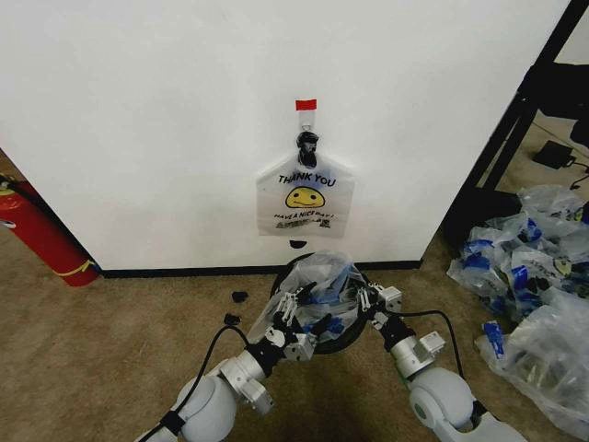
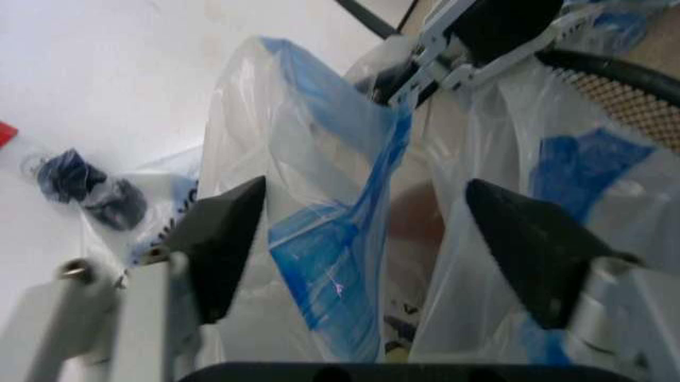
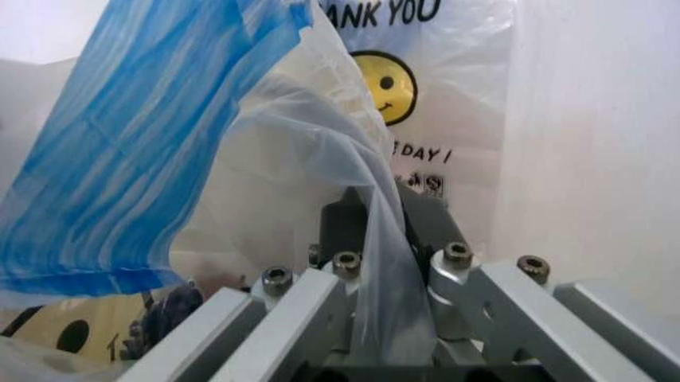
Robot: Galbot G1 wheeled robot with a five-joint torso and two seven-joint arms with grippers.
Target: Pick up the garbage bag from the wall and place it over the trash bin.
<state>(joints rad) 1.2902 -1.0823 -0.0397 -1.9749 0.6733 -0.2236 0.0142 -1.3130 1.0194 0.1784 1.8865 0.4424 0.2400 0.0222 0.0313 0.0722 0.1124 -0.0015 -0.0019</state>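
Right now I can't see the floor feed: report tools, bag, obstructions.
Left tool open around garbage bag. Right tool shut on its edge. Bag spread over trash bin. No obstruction seen.

Grey-white jointed arms, black cables, silver screws, black gripper pads

Trash bin on carpet

Garbage bag — thin glossy see-through plastic; floor — matt rough carpet.
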